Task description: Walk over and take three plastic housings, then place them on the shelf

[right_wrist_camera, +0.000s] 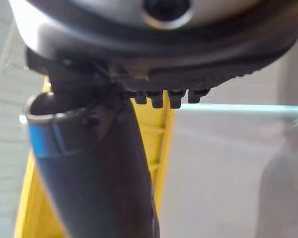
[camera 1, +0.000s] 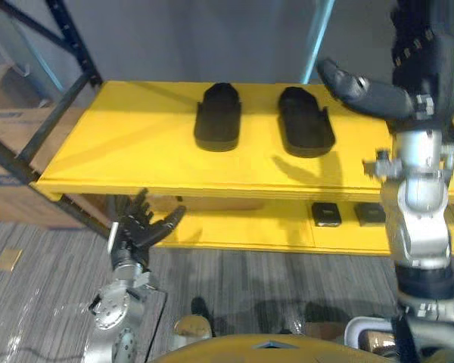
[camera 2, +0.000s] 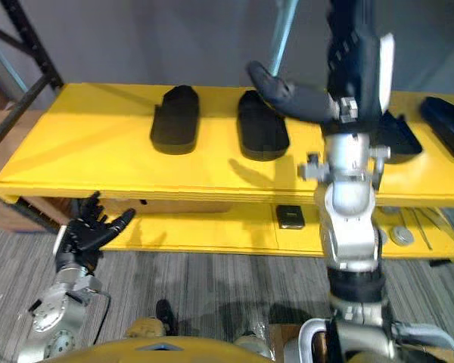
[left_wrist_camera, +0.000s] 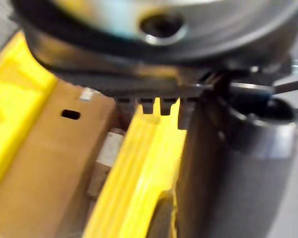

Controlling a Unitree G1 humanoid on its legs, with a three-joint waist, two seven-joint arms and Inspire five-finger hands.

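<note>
In the left eye view we see the yellow shelf with two black plastic housings lying flat on its top board, well apart from both hands: the left housing and the second housing just beside it. The left hand hangs low in front of the shelf's front edge, fingers spread and holding nothing. The right hand is raised at the right above the top board, its thumb jutting out over the board near the second housing without touching it. A small black block lies on the lower board with another beside it, and cardboard boxes stand at the left behind the blue rack frame. In the right eye view two more show on the top board: a third housing, partly hidden behind the right arm, and a fourth housing at the far right (so four lie on the shelf in all). In the left wrist view the fingers reach out over a yellow board edge and a brown carton, with nothing in them. In the right wrist view the thumb stands out from the palm, the fingers look straight, and nothing lies between them; a strip of yellow shelf shows past the thumb.
</note>
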